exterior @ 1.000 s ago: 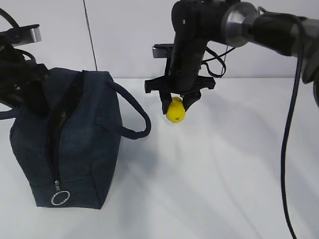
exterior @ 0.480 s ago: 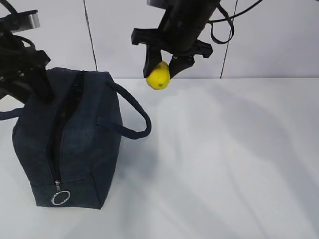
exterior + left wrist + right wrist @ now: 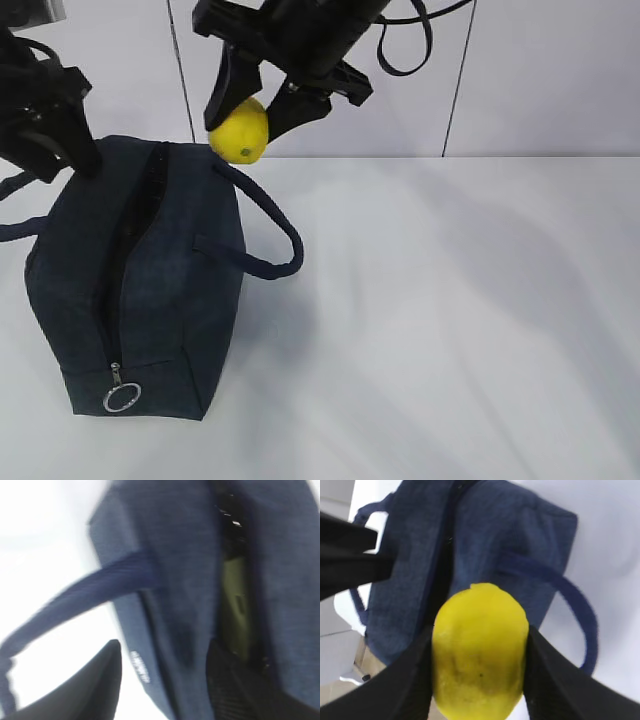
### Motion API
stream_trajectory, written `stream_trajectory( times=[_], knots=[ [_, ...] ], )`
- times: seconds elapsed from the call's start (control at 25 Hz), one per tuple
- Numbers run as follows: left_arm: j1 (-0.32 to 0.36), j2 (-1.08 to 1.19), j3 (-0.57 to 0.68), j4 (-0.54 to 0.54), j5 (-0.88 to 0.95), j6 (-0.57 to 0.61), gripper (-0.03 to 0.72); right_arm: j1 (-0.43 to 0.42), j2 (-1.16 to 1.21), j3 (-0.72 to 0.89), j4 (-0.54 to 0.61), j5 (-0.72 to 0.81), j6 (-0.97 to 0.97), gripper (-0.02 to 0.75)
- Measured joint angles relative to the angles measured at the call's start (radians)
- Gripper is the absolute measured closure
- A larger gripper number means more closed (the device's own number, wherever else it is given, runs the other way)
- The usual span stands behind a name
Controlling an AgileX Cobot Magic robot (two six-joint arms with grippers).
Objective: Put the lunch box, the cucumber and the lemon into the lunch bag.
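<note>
One lemon (image 3: 240, 131), held in the right pincer (image 3: 255, 112), hangs above one navy bag (image 3: 130, 290) on the white worktop (image 3: 450, 320); pale wall panels stand behind. The left pincer (image 3: 162, 680) straddles the bag's wall, jaws apart. Only the left wrist view shows something olive inside the bag.

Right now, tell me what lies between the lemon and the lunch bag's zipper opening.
Nothing: in the exterior view the lemon, clamped in the right tool, hangs just above the lunch bag with only air between them.
</note>
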Motion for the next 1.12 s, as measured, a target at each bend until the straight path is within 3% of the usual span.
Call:
stream_trajectory(
  times=[0.36, 0.84, 1.12],
  knots=[
    [0.126, 0.0, 0.0, 0.026, 0.0, -0.022, 0.296, 0.072, 0.013, 0.0, 0.031, 0.002, -0.005, 0.384],
    [0.13, 0.0, 0.0, 0.026, 0.0, -0.024, 0.298, 0.103, 0.112, 0.0, 0.176, -0.158, -0.003, 0.384],
    [0.13, 0.0, 0.0, 0.025, 0.0, -0.024, 0.298, 0.104, 0.148, 0.0, 0.195, -0.18, -0.001, 0.371]
  ],
)
